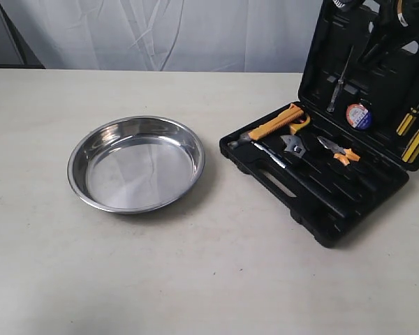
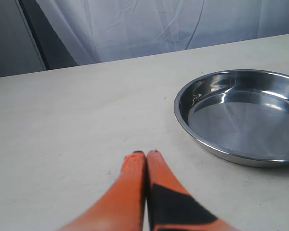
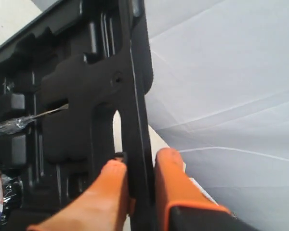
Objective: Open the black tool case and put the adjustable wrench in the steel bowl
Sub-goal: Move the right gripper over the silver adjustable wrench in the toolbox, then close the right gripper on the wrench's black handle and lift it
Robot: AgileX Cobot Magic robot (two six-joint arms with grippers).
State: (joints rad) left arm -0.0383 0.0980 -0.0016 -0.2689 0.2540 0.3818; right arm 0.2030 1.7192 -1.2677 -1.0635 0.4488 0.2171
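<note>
While my left claw (image 2: 145, 155) is held well above the tabletop (image 2: 62, 120) with its two orange fingers pressed together on nothing, the bowl (image 1: 136, 164) sits just beside it, bare inside. I judge the bowl light and smooth-bottomed, so it may skid or ring if something hard is dropped in.

Further right, the case (image 1: 314, 188) lies open on the tabletop, and the wrench (image 1: 294, 148) rests in its moulded slot, between the hammer (image 1: 272, 127) and the pliers (image 1: 339, 152). I expect the wrench to be rigid, dense for its size and heavier at the shiny head, which looks slick. The black handle seems the better place to pinch, close behind the head so it does not tip. The slot may hold it snugly, so a straight upward pull looks wise, with little room for my fingers beside the hammer.

At the far right, my right claw (image 3: 139, 166) is clamped on the rim of the raised lid (image 1: 363, 63), one finger on each face.

A tape roll (image 1: 358, 115) in the lid carries a blue and white label, too small to read. I see no brand mark on the case.
</note>
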